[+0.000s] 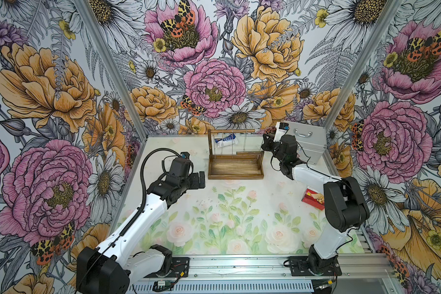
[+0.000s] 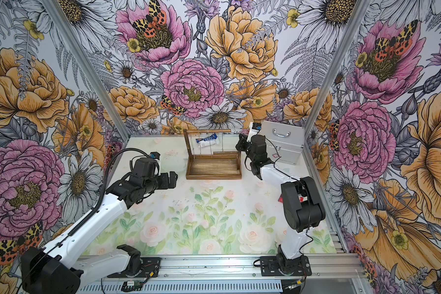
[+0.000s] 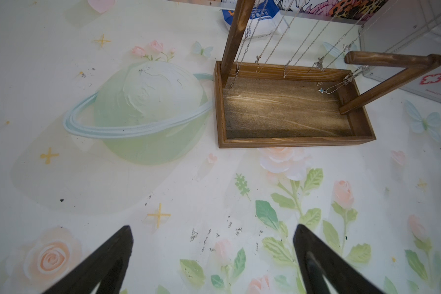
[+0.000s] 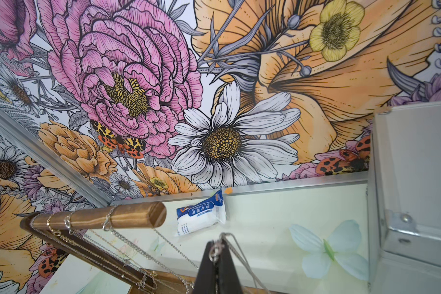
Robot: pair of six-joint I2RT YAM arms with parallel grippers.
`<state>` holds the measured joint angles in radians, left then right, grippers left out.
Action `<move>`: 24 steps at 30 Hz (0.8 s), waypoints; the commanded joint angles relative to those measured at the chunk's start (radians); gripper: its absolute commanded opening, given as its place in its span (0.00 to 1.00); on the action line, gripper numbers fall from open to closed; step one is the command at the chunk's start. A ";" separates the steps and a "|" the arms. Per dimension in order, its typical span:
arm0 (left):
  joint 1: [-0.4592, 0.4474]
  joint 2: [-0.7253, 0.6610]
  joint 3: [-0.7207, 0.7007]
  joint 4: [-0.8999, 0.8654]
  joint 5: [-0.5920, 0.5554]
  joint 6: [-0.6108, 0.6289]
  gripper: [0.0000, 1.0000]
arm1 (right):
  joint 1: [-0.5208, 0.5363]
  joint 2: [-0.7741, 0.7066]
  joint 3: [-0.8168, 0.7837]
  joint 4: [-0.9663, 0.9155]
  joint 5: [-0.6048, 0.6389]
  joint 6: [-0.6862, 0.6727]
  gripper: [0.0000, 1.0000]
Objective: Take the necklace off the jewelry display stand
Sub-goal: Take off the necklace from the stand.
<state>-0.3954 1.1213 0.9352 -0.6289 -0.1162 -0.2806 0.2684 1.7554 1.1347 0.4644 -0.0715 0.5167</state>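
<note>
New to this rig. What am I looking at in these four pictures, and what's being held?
Two robot arms are bolted to a rail at the near edge of a table. Two pictures come from one overhead stereo camera, so they nearly match; the others come from a camera on each wrist. On the table: a wooden jewelry display stand with chains on its top rod, a silver case, a gauze packet and a red box. The right hand is shut on a necklace near the rod's end. The left hand is open, empty, hovering over the table before the stand.
</note>
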 commanded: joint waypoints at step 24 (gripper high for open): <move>0.034 -0.065 0.022 -0.006 -0.086 -0.002 0.98 | 0.007 -0.225 -0.010 -0.098 0.147 0.006 0.00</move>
<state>-0.3752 1.0882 0.9352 -0.6315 -0.1726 -0.2810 0.2687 1.5684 1.1015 0.4026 0.0357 0.5331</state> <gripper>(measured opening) 0.986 0.048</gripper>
